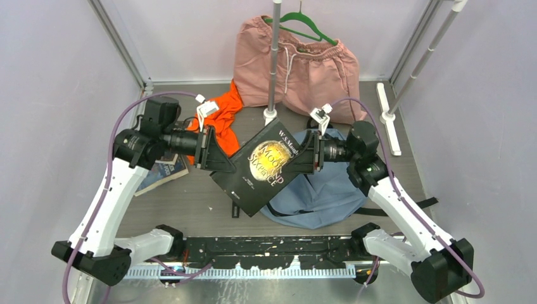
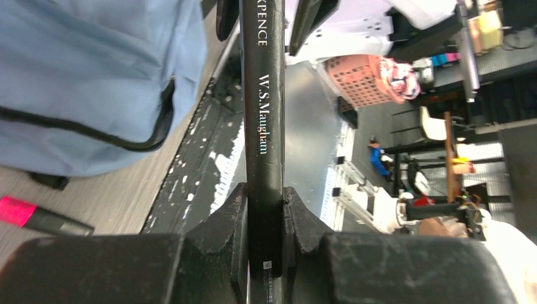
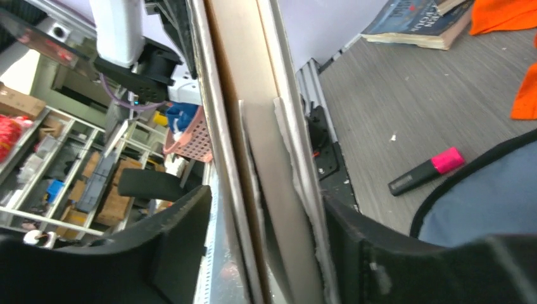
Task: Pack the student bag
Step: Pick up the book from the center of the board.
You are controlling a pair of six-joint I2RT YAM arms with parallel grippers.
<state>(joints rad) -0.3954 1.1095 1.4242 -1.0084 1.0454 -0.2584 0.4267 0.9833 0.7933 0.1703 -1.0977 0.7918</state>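
Item: soft grey-blue fabric backpack (image 1: pixel 324 193), black zipper piping, black straps.
Pose: lying flat and slumped, rounded end toward the near edge; one strap trails right.
Place: grey wood-grain tabletop (image 1: pixel 190 212), right of centre.
Zipper state: unclear.

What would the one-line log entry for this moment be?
left gripper: shut on spine of black paperback book | right gripper: astride its page edge, grip unclear | grey-blue fabric backpack: lying partly beneath book
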